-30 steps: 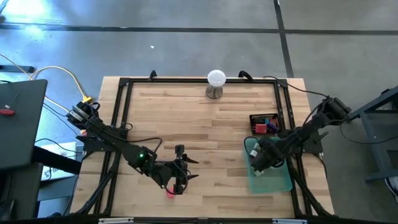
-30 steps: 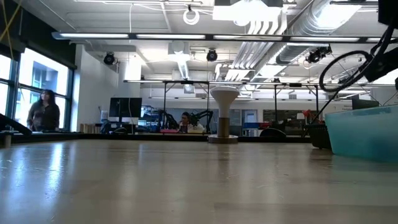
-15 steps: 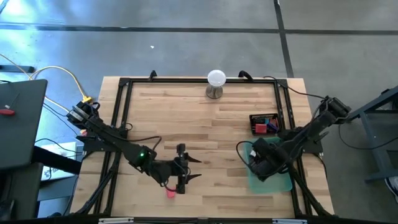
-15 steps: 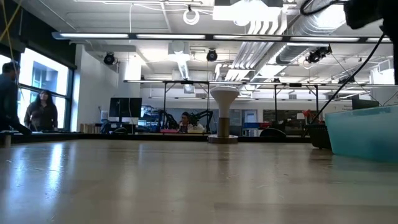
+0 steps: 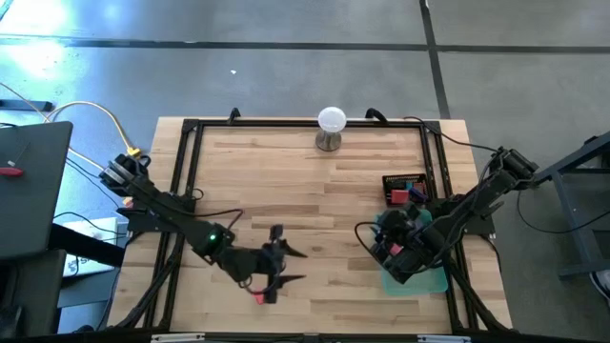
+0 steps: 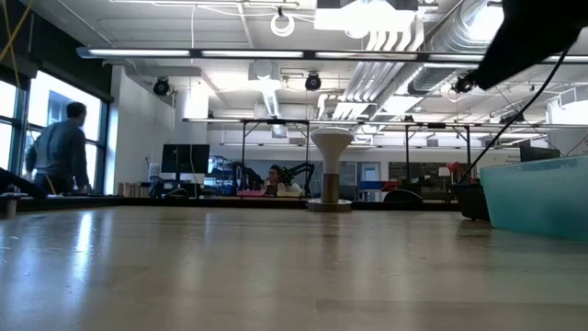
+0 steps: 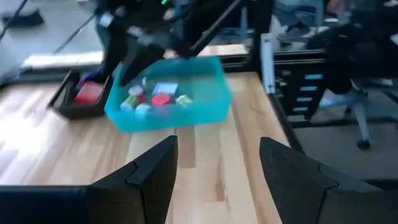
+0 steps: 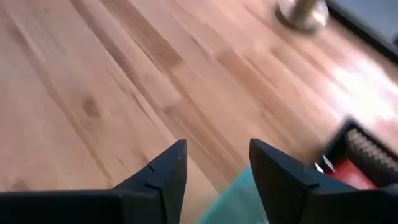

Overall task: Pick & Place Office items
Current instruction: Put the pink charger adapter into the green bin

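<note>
Office items: most that I could see sat in the green tray (image 7: 186,115) on the right side of the desk (image 5: 305,181), a red, a white and some pale green pieces (image 7: 160,98) among them. A few more red and purple ones were in the black box (image 5: 405,181) just behind the tray, and one pink piece (image 5: 259,298) lay alone on the wood near the front edge. The change over the last second was on the right. The right end effector (image 8: 214,152) had been down over the tray, then lifted and swung off its inner edge toward mid-desk. Its fingers had narrowed but still showed a gap, with nothing between them. I read that as a drop completed and the arm heading out for the next pick, though I couldn't confirm which piece went in. The left end effector (image 7: 217,146) barely shifted. It hung half open and empty, close by the pink piece, facing across the desk toward the tray. The pink piece hadn't moved, so that pick was not yet made. The white ball on its stand (image 5: 331,129) at the back stayed untouched. Judging by the tray contents, the sort was well underway, with at least the box pieces and the pink one left.
</note>
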